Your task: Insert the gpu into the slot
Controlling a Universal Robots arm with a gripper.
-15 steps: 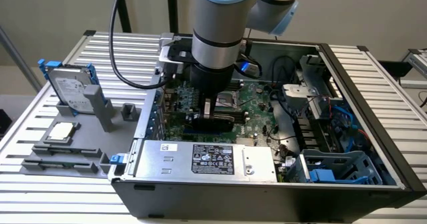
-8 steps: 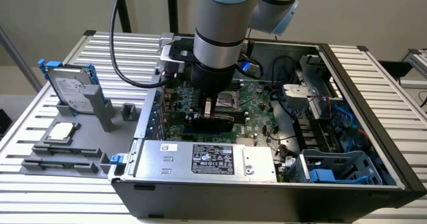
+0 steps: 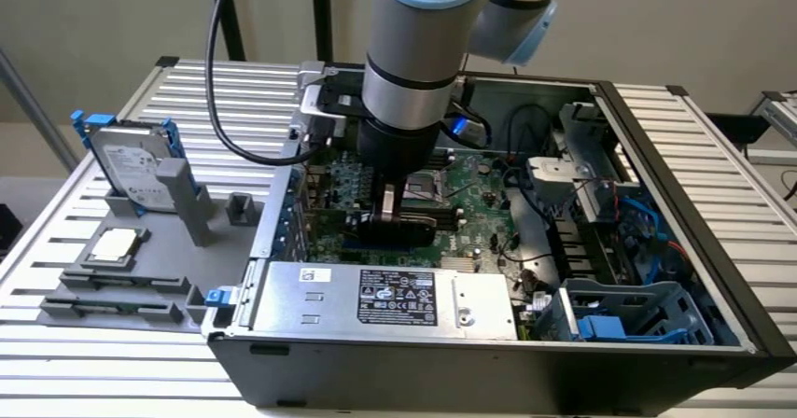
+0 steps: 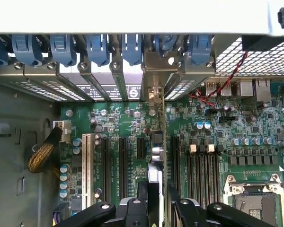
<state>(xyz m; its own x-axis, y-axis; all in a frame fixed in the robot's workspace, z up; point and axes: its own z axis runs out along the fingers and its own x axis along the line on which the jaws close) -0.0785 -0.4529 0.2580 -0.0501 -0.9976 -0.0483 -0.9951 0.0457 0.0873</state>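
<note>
**The gpu held on edge above the motherboard**

The gpu stands on its thin edge over the green motherboard, clamped between the two fingers of the gripper, which press on its flat faces from either side. The card therefore lies straight below the gripper rather than off to one side, and the single arm carries it from above.

Its long axis runs across the motherboard from the gripper toward the board's rear edge. It is parallel to the black expansion slots that flank it on the motherboard. At that rear edge the card's metal bracket sits in line with the row of slot covers and blue clips.

The slot is covered by the card. Judging by the alignment, it lies directly under the card's lower edge, but whether that edge has met it cannot be told.

In the exterior view the silver power supply lies along the motherboard's edge nearest that camera, apart from the card.
</note>
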